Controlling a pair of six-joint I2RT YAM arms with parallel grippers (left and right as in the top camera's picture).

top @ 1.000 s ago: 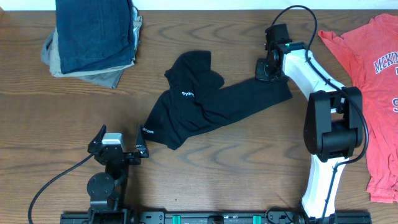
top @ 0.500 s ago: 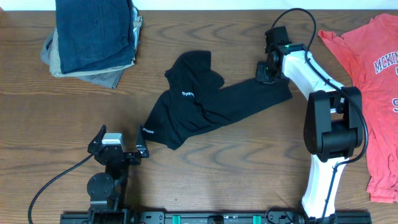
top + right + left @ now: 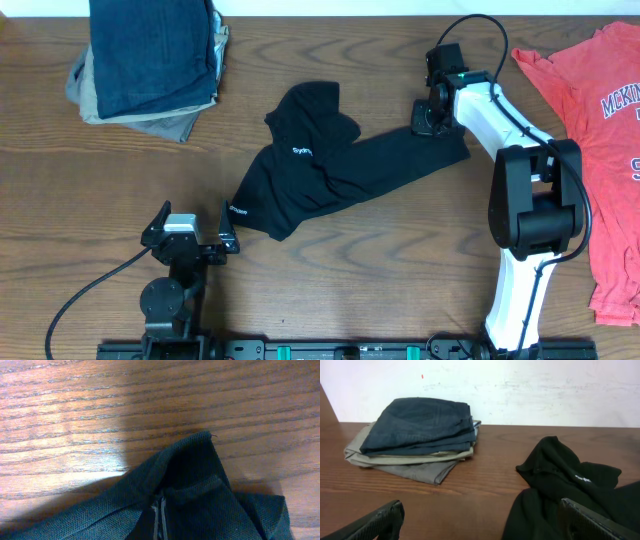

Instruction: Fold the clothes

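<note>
Right claw (image 3: 430, 115): closed on the top right corner of the black shirt (image 3: 330, 170). In the wrist view the cloth rises in a peaked fold toward the jaws.
Left claw (image 3: 193, 218): spread wide and holding nothing. It is raised at the near left of the table (image 3: 400, 260), near the shirt's lower left tip.
Black shirt: lies mid-table, crumpled into a long slanted band. A rumpled hump sits at its upper left and small white lettering shows on the folds.
Shirt fabric: fine matte mesh knit with a stitched hem, the corner coming to a soft point.
Red shirt (image 3: 590, 130): lies flat at the right edge. It is coral with navy block letters and is partly cut off by the frame.
Pile (image 3: 150, 60): folded navy denim on khaki and grey cloth, at the far left corner, well apart from the black shirt.
Table: brown wood with a long straight grain, glossy where the light catches it.
</note>
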